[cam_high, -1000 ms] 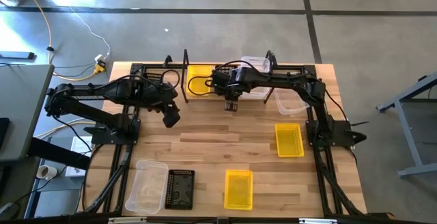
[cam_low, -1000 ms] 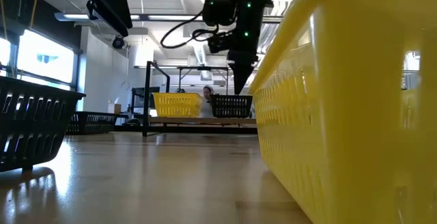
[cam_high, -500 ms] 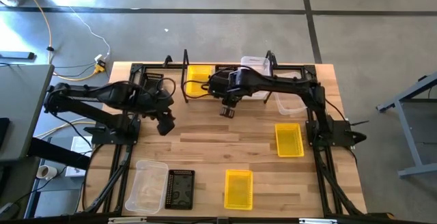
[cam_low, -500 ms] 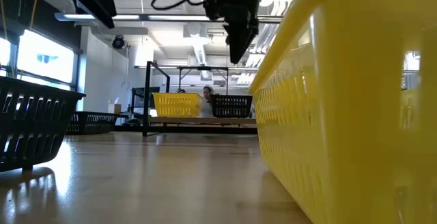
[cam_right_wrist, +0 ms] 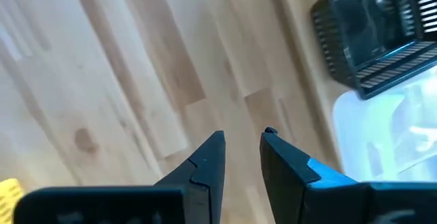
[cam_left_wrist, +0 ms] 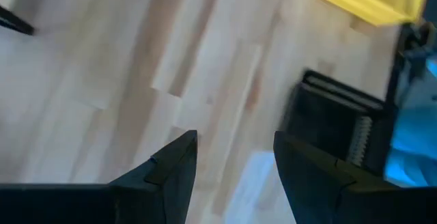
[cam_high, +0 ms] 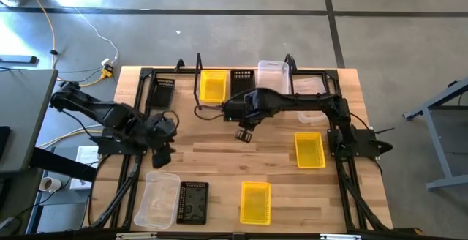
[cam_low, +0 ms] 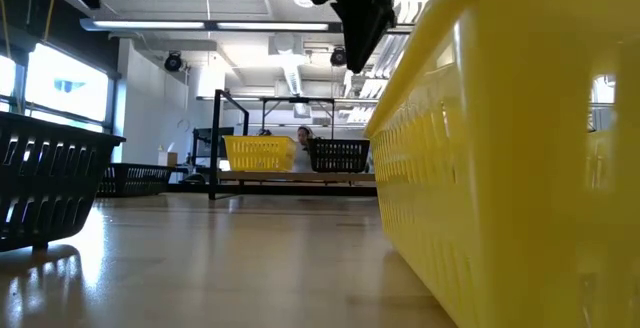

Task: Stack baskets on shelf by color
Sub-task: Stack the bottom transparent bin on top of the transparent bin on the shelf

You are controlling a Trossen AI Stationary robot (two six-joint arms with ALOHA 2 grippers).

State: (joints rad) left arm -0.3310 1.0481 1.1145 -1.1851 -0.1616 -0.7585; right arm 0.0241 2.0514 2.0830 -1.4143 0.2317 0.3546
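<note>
1. The shelf [cam_high: 241, 86] is sitting at the table's 12 o'clock edge, carrying a yellow basket [cam_high: 213, 85], a black basket [cam_high: 242, 80] and a clear basket [cam_high: 272, 75] in a row.
2. Another black basket [cam_high: 161, 92] is lying just off the shelf toward 9 o'clock; a second clear basket [cam_high: 310, 102] is lying off it toward 3 o'clock.
3. A yellow bin [cam_high: 309, 149] is resting toward 3 o'clock on the table [cam_high: 219, 156].
4. Along the 6 o'clock edge, a clear bin [cam_high: 156, 198], a black bin [cam_high: 194, 202] and a second yellow bin [cam_high: 255, 201] are lying side by side.
5. The right gripper [cam_high: 244, 134] is hanging over bare wood near table centre, at 6 o'clock of the shelf; its fingers [cam_right_wrist: 205, 166] are showing a narrow gap, holding nothing.
6. The left gripper [cam_high: 161, 156] is hovering toward 8 o'clock, high over bare wood on the 12 o'clock side of the clear bin; its jaws are standing half open and empty.
7. In the low view, the near yellow bin is filling the frame's 3 o'clock side.
</note>
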